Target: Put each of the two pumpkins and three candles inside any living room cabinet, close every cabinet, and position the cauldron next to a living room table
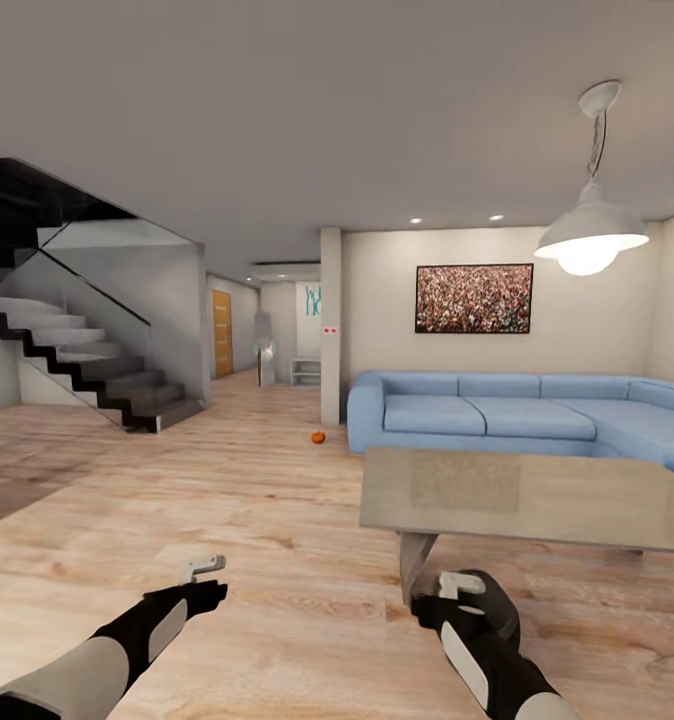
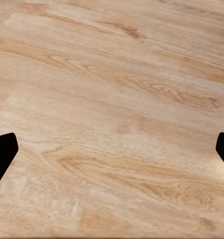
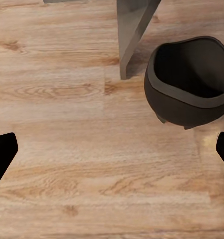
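One small orange pumpkin lies on the wood floor, far ahead by the left end of the blue sofa. The low table with its glossy grey-olive top stands ahead on the right. In the right wrist view the black cauldron sits upright on the floor beside a grey table leg. My right gripper hangs open above the floor, short of the cauldron and apart from it. My left gripper is open over bare floor. Both arms reach low in the head view, left gripper and right gripper. The cabinet and candles are out of view.
A blue corner sofa runs behind the table. A pillar stands left of it, and a staircase rises at the far left. A pendant lamp hangs above the table. Wood floor stretches ahead toward a hallway.
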